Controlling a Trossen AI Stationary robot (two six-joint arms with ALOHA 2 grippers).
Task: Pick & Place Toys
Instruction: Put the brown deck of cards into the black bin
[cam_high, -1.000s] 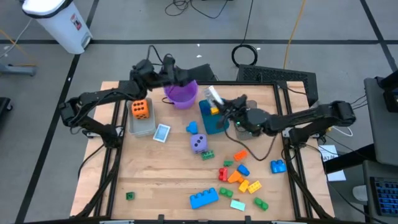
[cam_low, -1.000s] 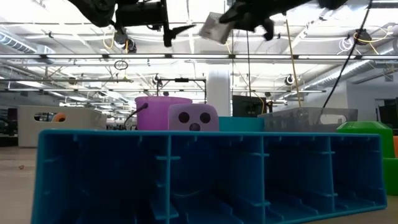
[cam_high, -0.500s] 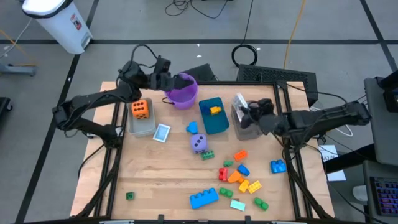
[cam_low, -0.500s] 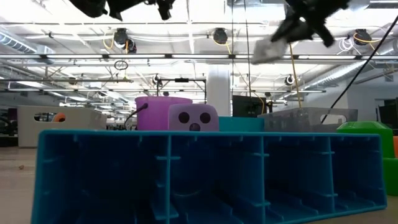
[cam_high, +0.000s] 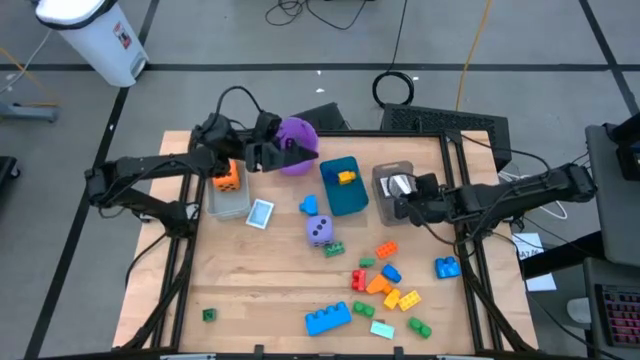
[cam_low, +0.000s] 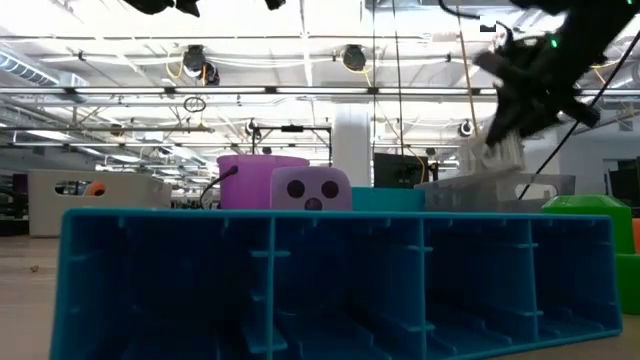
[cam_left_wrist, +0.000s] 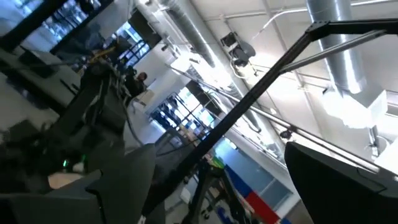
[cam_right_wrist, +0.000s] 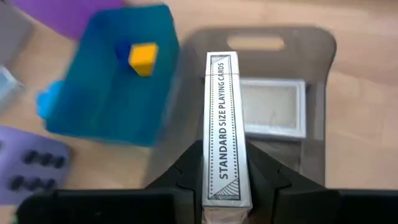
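My right gripper (cam_high: 400, 190) is shut on a grey-white playing-card box (cam_right_wrist: 222, 118) over the grey bin (cam_high: 392, 172). The box also shows in the low view (cam_low: 490, 155), just above the bin's rim (cam_low: 480, 182). Another card pack (cam_right_wrist: 273, 109) lies flat in the bin. My left gripper (cam_high: 262, 152) is open and empty, raised beside the purple bucket (cam_high: 297, 135). A yellow brick (cam_high: 346, 177) lies in the teal bin (cam_high: 340, 195). An orange die (cam_high: 228, 180) sits in the clear bin. A purple die (cam_high: 319, 230) rests on the table. My right gripper pinches the card box's two broad faces between its two fingers at the end nearest the wrist (cam_right_wrist: 222, 177). The fingers come from the table's right, slanting down. The box stands on edge, held over the grey bin; whether it touches the bin I cannot tell.
A picture card (cam_high: 260, 213) and a blue brick (cam_high: 309, 205) lie mid-table. A pile of coloured bricks (cam_high: 385, 280), a large blue brick (cam_high: 328, 318), a blue brick (cam_high: 447, 266) and a green brick (cam_high: 209, 315) lie toward the near edge.
My right gripper has carried the card box from above the teal bin toward the table's right edge, then down over the grey bin. My left gripper has moved somewhat toward the near edge and up, staying by the purple bucket.
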